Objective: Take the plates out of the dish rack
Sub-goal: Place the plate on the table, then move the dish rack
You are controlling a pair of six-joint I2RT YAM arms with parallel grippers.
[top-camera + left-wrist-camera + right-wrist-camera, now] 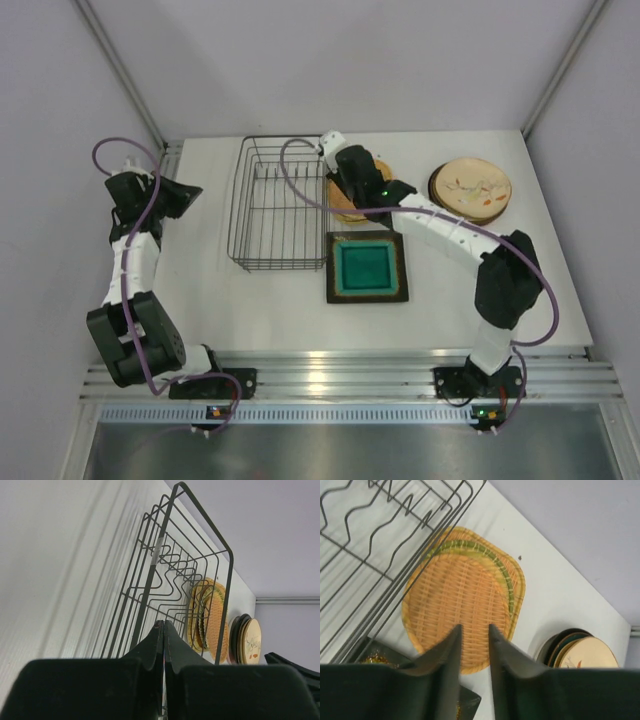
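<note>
The dark wire dish rack (280,205) stands at the back middle of the table, and no plate shows inside it. A stack of woven rounded-square plates (465,595) lies flat just right of the rack. My right gripper (475,627) hovers over that stack, nearly shut and empty; it also shows in the top view (352,190). A square dark-rimmed teal plate (366,266) lies in front of the woven stack. A stack of round plates with a cream patterned one on top (470,188) sits at the back right. My left gripper (185,195) is shut and empty, left of the rack.
In the left wrist view the rack (170,570) fills the middle, with the woven plates (210,615) and the round stack (247,640) behind it. White walls close in on the table at the left, back and right. No silver plate is in view.
</note>
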